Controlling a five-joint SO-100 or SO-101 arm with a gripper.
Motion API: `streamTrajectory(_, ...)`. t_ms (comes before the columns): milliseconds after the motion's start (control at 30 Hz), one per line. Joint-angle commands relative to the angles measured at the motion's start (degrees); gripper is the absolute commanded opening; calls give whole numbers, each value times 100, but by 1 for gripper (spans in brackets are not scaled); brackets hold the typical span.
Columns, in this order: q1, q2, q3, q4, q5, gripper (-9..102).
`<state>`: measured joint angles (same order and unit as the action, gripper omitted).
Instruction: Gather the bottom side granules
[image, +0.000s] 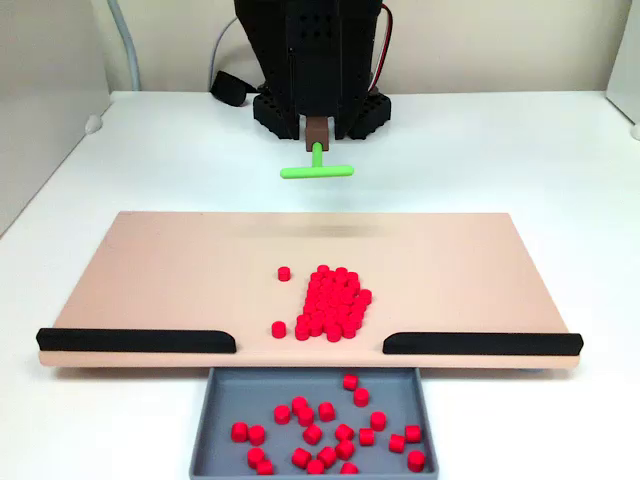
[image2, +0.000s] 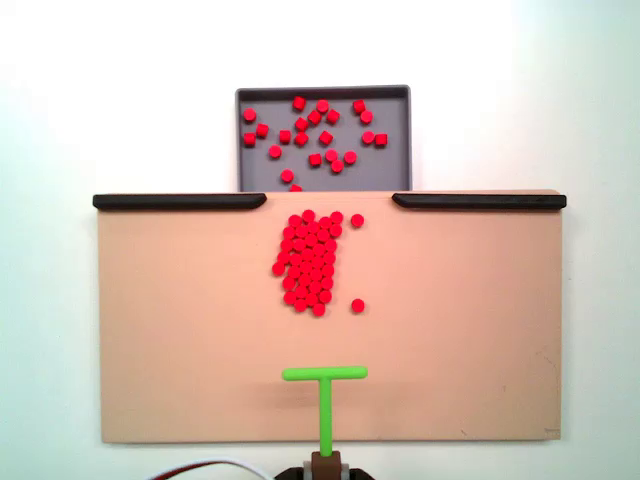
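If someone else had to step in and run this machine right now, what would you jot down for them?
Hand: shut on the stem of the green T-shaped plastic pusher, which sits at the arm's side of the board, well short of the pile.

Things: a tight heap of tiny red cylindrical pellets lies mid-board on the tan flat board, just before the gap between the two black rails. Two strays sit apart on one side.

Done: about twenty pellets are already in the grey tray.

Left: probably push the heap and strays through the gap into the tray.
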<state>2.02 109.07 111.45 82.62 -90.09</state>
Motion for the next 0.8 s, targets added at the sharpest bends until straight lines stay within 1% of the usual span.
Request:
streamTrajectory(0,26,18,-193,9,-9,0)
streamTrajectory(767,79,-26,-185,9,-141,0)
